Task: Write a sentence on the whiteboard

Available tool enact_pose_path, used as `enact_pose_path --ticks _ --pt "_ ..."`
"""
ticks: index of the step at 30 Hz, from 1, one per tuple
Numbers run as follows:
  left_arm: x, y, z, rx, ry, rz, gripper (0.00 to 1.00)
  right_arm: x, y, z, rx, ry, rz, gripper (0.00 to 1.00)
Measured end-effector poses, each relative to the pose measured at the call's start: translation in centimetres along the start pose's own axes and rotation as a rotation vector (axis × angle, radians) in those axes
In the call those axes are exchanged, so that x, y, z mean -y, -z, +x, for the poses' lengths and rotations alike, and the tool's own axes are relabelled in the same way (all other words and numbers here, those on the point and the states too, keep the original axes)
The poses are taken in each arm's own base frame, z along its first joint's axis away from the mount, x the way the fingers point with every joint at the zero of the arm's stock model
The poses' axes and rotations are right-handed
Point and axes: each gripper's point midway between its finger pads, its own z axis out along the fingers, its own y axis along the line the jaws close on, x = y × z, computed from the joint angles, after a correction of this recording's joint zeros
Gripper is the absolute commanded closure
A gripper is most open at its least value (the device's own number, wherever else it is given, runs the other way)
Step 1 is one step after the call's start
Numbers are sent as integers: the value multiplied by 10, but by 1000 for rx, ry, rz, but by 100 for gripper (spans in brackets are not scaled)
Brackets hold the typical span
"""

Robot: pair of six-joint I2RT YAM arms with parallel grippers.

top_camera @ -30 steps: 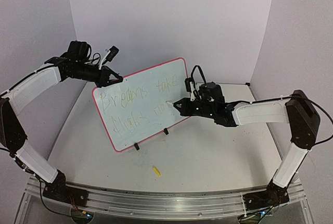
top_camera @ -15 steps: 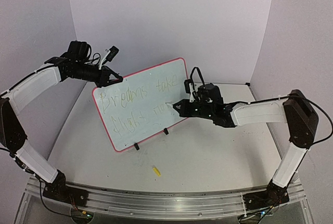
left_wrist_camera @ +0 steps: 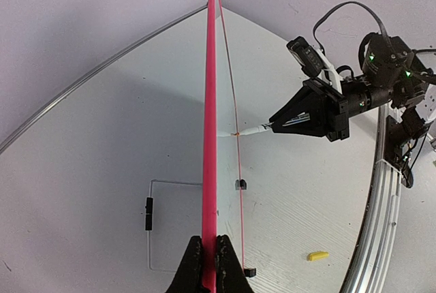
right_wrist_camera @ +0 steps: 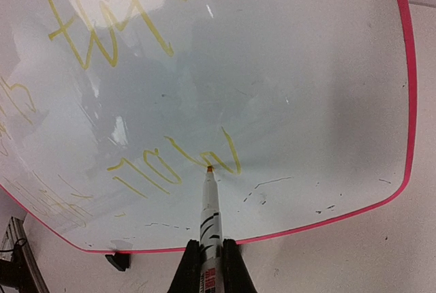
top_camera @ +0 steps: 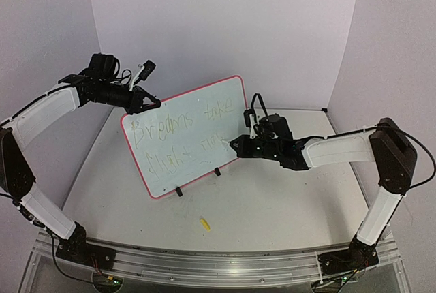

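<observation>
The whiteboard, white with a pink-red border, stands tilted on two black clip feet and carries yellow handwriting in two lines. My left gripper is shut on its upper left edge; in the left wrist view the gripper pinches the pink rim seen edge-on. My right gripper is shut on a white marker. The marker's orange tip touches the board at the end of the yellow strokes in the lower line. The marker also shows in the left wrist view.
A small yellow marker cap lies on the white table in front of the board; it also shows in the left wrist view. Purple walls enclose the back and sides. A metal rail runs along the near edge.
My right gripper with the marker has shifted slightly right and down along the board's lower line, adding yellow strokes. The left arm and the board have not moved.
</observation>
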Motion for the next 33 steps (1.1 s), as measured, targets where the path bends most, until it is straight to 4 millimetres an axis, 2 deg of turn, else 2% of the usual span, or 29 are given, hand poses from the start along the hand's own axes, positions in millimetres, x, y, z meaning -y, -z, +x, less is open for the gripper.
enact_pose_path --ticks 12,20,33 --pt "0 0 0 -1 1 -1 100 3 -1 3 -5 -1 9 100" --pt "0 0 0 0 0 1 100 22 9 23 -37 -4 76 100" --pt "0 0 0 0 0 0 100 27 11 11 4 -2 116 100"
